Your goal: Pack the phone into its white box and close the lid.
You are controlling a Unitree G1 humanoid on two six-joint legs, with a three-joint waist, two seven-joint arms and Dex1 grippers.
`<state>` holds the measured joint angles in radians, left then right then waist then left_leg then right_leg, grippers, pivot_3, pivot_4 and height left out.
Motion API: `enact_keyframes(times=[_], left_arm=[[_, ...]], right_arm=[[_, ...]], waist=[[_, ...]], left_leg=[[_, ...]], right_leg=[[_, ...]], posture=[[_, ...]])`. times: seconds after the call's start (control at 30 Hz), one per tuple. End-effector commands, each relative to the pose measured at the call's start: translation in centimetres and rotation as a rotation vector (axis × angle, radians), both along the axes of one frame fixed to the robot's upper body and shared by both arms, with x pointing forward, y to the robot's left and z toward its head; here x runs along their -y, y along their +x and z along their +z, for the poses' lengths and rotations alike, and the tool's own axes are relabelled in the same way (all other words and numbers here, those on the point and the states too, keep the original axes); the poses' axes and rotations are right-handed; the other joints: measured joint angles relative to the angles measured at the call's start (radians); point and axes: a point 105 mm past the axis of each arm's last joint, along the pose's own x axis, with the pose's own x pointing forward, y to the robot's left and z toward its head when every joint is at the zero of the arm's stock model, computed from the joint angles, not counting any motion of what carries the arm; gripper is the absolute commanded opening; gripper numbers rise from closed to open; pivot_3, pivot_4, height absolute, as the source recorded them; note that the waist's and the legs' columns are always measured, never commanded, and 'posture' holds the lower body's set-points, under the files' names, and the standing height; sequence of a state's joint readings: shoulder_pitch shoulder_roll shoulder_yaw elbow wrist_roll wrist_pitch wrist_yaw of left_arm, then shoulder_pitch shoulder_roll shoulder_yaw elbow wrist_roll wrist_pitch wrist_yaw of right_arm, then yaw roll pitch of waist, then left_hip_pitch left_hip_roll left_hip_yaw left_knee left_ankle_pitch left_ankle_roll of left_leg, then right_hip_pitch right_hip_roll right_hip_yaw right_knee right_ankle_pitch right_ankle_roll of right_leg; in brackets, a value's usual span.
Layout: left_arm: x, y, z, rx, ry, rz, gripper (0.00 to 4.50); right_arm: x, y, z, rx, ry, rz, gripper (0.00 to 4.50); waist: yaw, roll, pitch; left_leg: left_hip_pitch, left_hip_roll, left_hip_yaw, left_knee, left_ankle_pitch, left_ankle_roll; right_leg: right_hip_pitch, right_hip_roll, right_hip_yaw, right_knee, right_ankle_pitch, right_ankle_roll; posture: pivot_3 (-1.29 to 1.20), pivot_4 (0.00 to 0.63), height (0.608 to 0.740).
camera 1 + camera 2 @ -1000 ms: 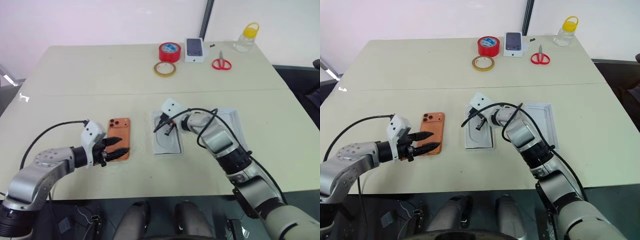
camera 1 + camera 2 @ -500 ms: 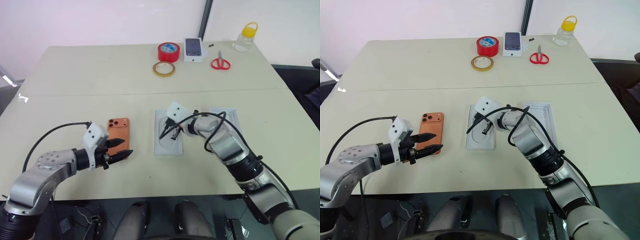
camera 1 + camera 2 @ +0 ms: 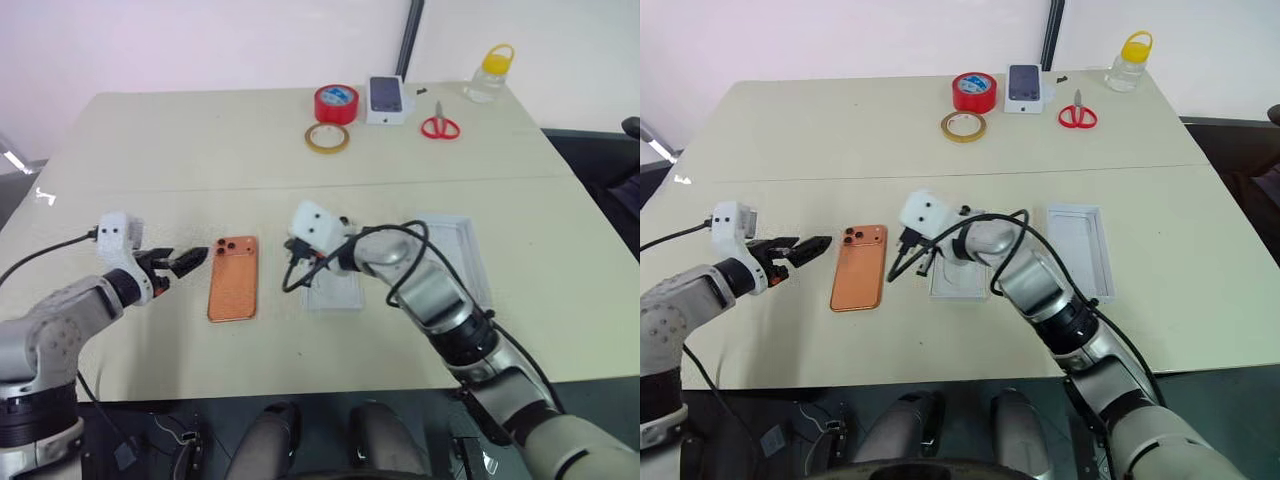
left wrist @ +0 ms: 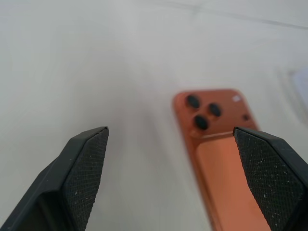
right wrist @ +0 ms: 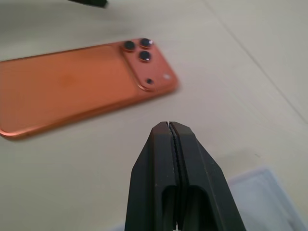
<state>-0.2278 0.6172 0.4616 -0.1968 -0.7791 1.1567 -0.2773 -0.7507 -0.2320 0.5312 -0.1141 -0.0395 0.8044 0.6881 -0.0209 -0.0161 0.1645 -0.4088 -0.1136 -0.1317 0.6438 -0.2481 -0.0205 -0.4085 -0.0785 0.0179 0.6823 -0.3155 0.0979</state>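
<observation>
The orange phone (image 3: 233, 279) lies flat on the table, back up, with its camera cluster at the far end. My left gripper (image 3: 192, 261) hovers open just left of that camera end, apart from the phone (image 4: 216, 159). The right gripper (image 3: 296, 270) is shut with nothing in it, between the phone (image 5: 82, 82) and the white box (image 3: 338, 290). This shallow tray is partly covered by my right arm. The lid (image 3: 455, 252) lies open side up to the right of the box.
At the table's far edge stand a red tape roll (image 3: 337, 103), a beige tape ring (image 3: 328, 137), a small white box picturing a dark phone (image 3: 388, 100), red scissors (image 3: 441, 125) and a yellow-capped bottle (image 3: 492, 72).
My left gripper has opened, left the phone's near end and swung left to beside its camera end. The right gripper has moved left from over the white box toward the phone.
</observation>
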Motion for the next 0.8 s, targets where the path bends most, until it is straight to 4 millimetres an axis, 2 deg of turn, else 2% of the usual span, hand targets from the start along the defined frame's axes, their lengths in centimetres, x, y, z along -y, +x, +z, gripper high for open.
enact_keyframes(times=[0.03,0.1,0.3,0.43,0.53,0.8], left_arm=[[-0.2,-0.6,0.0,-0.074,-0.029,0.013,4.47],[0.3,-0.7,-0.3,-0.113,-0.048,0.0,4.47],[3.4,-1.5,-1.1,-0.216,-0.134,-0.119,4.47],[5.6,-2.0,-1.4,-0.236,-0.2,-0.188,4.47],[7.0,-2.6,-2.5,-0.274,-0.215,-0.225,4.47],[8.9,-2.7,-2.3,-0.247,-0.343,-0.273,4.47]], right_arm=[[-1.4,0.2,-0.9,-0.017,-0.076,0.012,0.0],[-1.9,0.3,-1.5,-0.037,-0.108,0.018,0.0],[-2.8,0.1,-3.3,-0.052,-0.225,0.073,0.0],[-3.4,-0.2,-3.4,-0.053,-0.228,0.102,0.0],[-3.8,-0.2,-3.2,-0.042,-0.22,0.117,0.0],[-3.8,-0.3,-3.3,-0.044,-0.216,0.127,0.0]], waist=[[0.0,0.0,0.0],[0.0,0.0,0.0],[0.0,0.0,0.0],[0.0,0.0,-0.001],[0.0,0.0,-0.002],[0.005,0.002,-0.003]], left_leg=[[0.0,0.0,0.0,0.0,0.0,0.0],[0.0,0.0,0.0,0.0,0.0,0.0],[0.0,0.0,0.0,0.001,0.0,0.0],[0.001,0.0,0.0,0.001,0.0,0.0],[0.001,0.0,0.0,0.001,0.0,0.0],[0.001,-0.001,0.0,0.001,0.0,0.0]], right_leg=[[-0.001,0.0,0.0,0.0,0.0,0.0],[-0.001,0.0,0.0,0.0,0.0,0.0],[-0.001,0.0,0.0,0.0,0.0,0.0],[0.0,0.0,0.0,0.0,0.0,0.0],[0.0,0.0,0.0,0.0,0.0,0.0],[0.0,0.0,0.0,0.0,0.0,0.0]], posture=[[0.0,0.15,0.74],[0.0,0.15,0.74],[0.0,0.15,0.74],[0.0,0.15,0.74],[0.0,0.15,0.74],[0.0,0.15,0.74]])
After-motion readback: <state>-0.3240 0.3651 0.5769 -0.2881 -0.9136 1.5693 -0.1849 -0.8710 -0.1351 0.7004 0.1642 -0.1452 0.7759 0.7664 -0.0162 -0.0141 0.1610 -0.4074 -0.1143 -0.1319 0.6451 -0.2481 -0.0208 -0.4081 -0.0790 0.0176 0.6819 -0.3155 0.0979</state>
